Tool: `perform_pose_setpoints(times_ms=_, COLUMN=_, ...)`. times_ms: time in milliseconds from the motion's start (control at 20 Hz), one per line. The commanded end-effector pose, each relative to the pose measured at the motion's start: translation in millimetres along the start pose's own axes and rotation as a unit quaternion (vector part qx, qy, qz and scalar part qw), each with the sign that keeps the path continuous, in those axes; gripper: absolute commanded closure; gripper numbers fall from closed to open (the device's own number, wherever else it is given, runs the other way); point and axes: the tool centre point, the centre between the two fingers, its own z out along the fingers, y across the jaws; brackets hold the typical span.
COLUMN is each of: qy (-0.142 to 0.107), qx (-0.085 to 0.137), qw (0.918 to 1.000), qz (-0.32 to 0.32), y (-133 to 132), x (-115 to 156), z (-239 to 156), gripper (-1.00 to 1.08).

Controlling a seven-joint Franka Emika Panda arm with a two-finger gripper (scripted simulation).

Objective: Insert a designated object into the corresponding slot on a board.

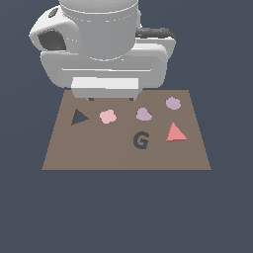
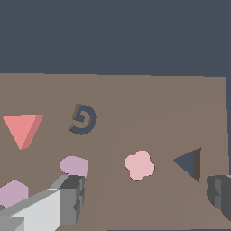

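The red triangle [image 1: 175,133] lies flat on the board [image 1: 99,153], toward the exterior view's right, well apart from the triangular slot [image 1: 78,117] at the left. The claw [image 2: 144,198] hangs open above the board, holding nothing.

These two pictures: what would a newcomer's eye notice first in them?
First the large white robot arm, looming over the far edge of the flat brown rectangular board. Next the salmon-red triangular block, lying toward the exterior view's right, far from the dark triangular slot at the left. The open gripper holds nothing.
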Motion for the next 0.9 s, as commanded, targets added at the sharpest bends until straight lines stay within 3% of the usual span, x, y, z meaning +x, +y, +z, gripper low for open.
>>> perform_pose_setpoints(times_ms=0, qy=0.000, qx=0.000, qw=1.0000, qz=0.000, y=0.0, x=0.0, z=0.0, gripper=-0.92)
perform_pose_setpoints(times_ms=400, qy=-0.004, qx=0.002, qw=1.0000, qz=-0.004, y=-29.0, x=2.4, z=19.8, gripper=-0.92)
perform_pose_setpoints(times_ms=850, qy=-0.014, qx=0.007, qw=0.9997, qz=-0.016, y=-113.7, x=8.7, z=77.4, gripper=-0.92)
